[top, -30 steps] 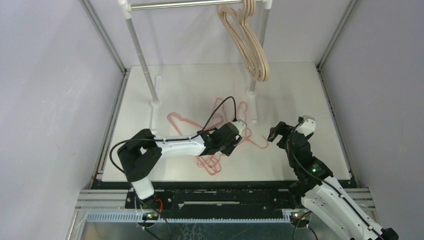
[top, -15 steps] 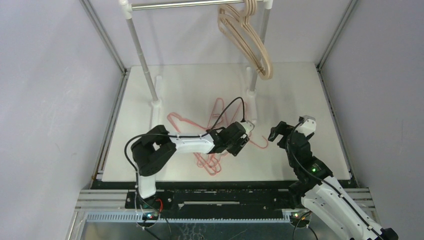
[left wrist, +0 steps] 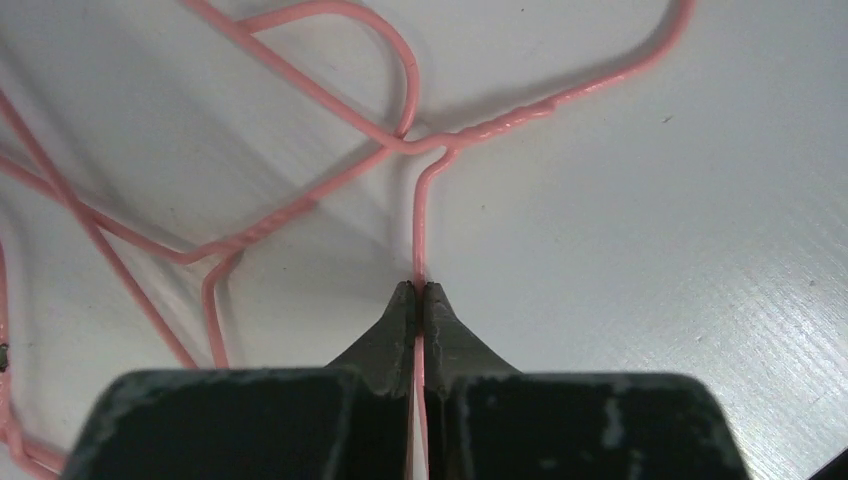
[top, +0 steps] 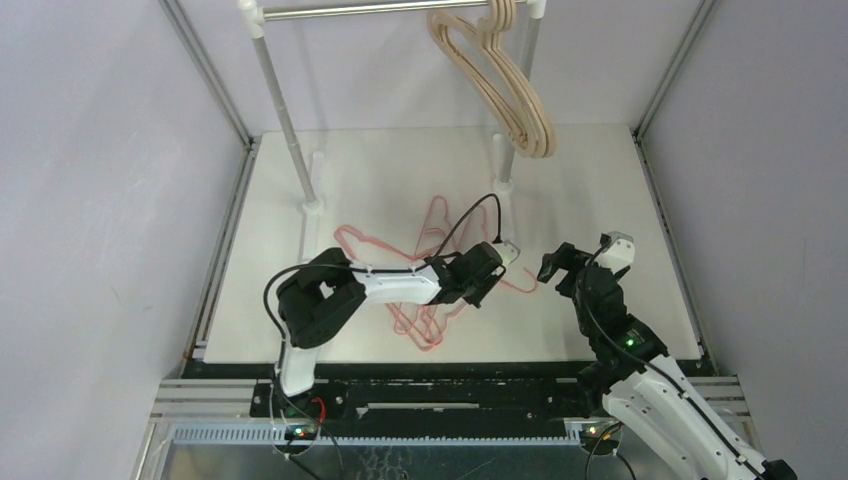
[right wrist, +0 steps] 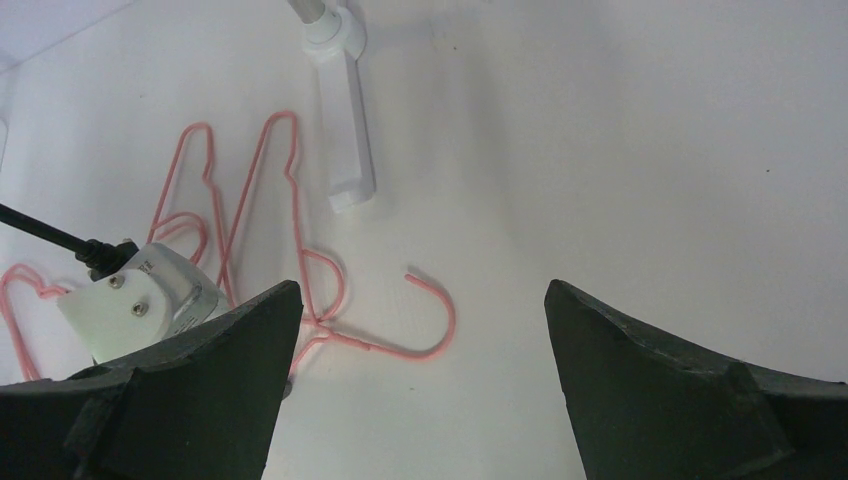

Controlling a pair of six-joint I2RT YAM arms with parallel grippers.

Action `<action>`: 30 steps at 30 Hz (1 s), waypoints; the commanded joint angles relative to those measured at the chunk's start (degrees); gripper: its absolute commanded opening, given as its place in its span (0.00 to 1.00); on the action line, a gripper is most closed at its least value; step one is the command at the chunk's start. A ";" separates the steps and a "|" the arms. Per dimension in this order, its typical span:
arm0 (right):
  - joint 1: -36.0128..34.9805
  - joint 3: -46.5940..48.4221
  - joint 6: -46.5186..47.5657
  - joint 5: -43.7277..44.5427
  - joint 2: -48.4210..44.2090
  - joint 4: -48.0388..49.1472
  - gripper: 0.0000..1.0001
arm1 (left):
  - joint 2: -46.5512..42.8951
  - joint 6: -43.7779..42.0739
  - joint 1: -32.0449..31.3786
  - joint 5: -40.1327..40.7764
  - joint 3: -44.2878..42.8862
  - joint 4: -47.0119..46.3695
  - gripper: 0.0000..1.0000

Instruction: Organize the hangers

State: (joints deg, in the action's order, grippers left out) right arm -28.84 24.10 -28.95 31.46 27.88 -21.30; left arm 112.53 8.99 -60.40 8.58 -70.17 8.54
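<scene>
Several thin pink wire hangers [top: 421, 326] lie tangled on the white table [top: 600, 200], mid-scene. Left gripper [left wrist: 420, 292] is pinched shut on one wire, which runs straight ahead towards its hook. Right gripper [right wrist: 420, 290], wide open and empty, hovers just right.

White table [top: 600, 200], seen from above, fills the middle of the frame, with metal strips [top: 225, 240] along its left and right edges. Pink wire hangers [left wrist: 418, 230] lie flat on it in a loose tangle at centre frame, their loops crossing one another. One hook [right wrist: 440, 310] curls out onto bare board at the tangle's right side. Two white feet of a rail stand on the surface, one [top: 311, 208] up and to the left of the tangle, the other [top: 503, 185] just beside its top edge.
</scene>
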 commanded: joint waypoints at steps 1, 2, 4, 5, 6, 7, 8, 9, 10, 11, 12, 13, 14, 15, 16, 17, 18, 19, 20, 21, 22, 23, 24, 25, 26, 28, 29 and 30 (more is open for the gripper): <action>0.44 0.59 -0.18 1.03 -1.04 -0.10 1.00 | 2.39 -1.09 -0.14 0.33 0.07 3.99 0.00; 0.48 0.60 -0.15 1.03 -1.13 -0.11 1.00 | 2.38 -0.91 -0.01 0.53 0.30 4.14 0.00; 0.47 0.59 0.01 0.96 -1.24 -0.25 1.00 | 1.95 -0.40 0.09 0.83 0.66 4.69 0.00; 0.49 0.60 -0.02 0.92 -1.25 -0.31 1.00 | 1.35 -0.14 0.30 0.71 1.03 4.99 0.00; 0.52 0.56 -0.05 0.91 -1.25 -0.32 1.00 | 0.35 0.21 0.45 0.29 1.39 5.31 0.00; 0.53 0.58 0.01 0.92 -1.20 -0.34 1.00 | -1.20 0.64 0.55 -0.16 1.82 5.75 0.00; 0.54 0.56 -0.05 0.95 -1.17 -0.34 1.00 | -3.30 1.08 0.58 -0.76 2.68 5.87 0.00; 0.54 0.55 -0.05 0.87 -1.09 -0.26 1.00 | -6.01 1.36 0.65 -1.53 3.64 5.76 0.00; 0.54 0.59 0.07 0.88 -1.03 -0.17 1.00 | -8.79 1.68 0.70 -2.18 4.64 5.57 0.00; 0.53 0.47 0.14 0.81 -0.97 -0.07 1.00 | -11.61 1.90 0.81 -3.07 5.44 5.29 0.00; 0.58 0.51 0.15 0.83 -0.85 0.13 1.00 | -14.35 1.98 1.00 -4.03 6.00 5.44 0.00; 0.62 0.49 0.20 0.78 -0.74 0.26 1.00 | -16.93 1.92 1.25 -4.66 6.28 5.73 0.00; 0.63 0.44 0.22 0.77 -0.60 0.41 1.00 | -19.16 2.06 1.66 -5.52 6.42 5.97 0.00; 0.58 0.34 0.22 0.71 -0.49 0.63 1.00 | -21.22 2.19 2.26 -6.56 6.46 6.16 0.00; 0.62 0.31 0.13 0.56 -0.46 0.71 1.00 | -23.16 2.47 2.87 -7.60 6.52 6.15 0.00; 0.65 0.33 0.12 0.43 -0.30 0.73 1.00 | -25.07 2.89 3.60 -8.49 6.71 5.98 0.00; 0.63 0.34 0.00 0.37 -0.28 0.74 1.00 | -26.76 3.31 4.53 -9.62 7.02 5.62 0.00; 0.63 0.31 -0.08 0.31 -0.28 0.67 1.00 | -28.32 3.84 5.70 -10.68 7.59 5.01 0.00; 0.63 0.33 -0.13 0.24 -0.35 0.58 1.00 | -29.80 4.52 7.13 -11.79 8.26 4.52 0.00; 0.58 0.34 -0.16 0.25 -0.51 0.45 1.00 | -31.02 5.11 8.79 -12.86 8.82 4.15 0.00; 0.58 0.30 -0.14 0.17 -0.77 0.29 1.00 | -32.10 5.84 10.76 -14.06 9.54 3.63 0.00; 0.62 0.33 -0.18 0.24 -0.91 0.15 1.00 | -33.11 6.62 13.03 -15.47 10.34 2.88 0.00; 0.70 0.27 -0.11 0.20 -1.12 0.00 1.00 | -34.42 7.62 15.45 -16.92 11.22 1.89 0.00; 0.66 0.33 -0.07 0.33 -1.35 -0.07 1.00 | -35.49 8.62 17.75 -18.27 12.06 0.82 0.00; 0.63 0.29 -0.08 0.31 -1.52 -0.26 1.00 | -36.77 9.71 20.02 -19.47 13.13 -0.32 0.00; 0.65 0.22 -0.23 0.43 -1.87 -0.56 1.00 | -39.19 11.69 24.19 -20.69 14.29 -2.55 0.00; 0.69 0.25 -0.24 0.37 -1.94 -0.65 1.00 | -40.38 12.53 25.88 -21.01 14.57 -3.65 0.00; 0.63 0.15 -0.31 0.38 -1.97 -0.67 1.00 | -41.34 13.41 27.98 -21.23 14.70 -4.61 0.00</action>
State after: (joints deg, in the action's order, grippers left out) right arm -28.47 24.10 -28.93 31.42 26.61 -22.24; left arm 76.42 17.15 -38.44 -7.94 -56.90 10.20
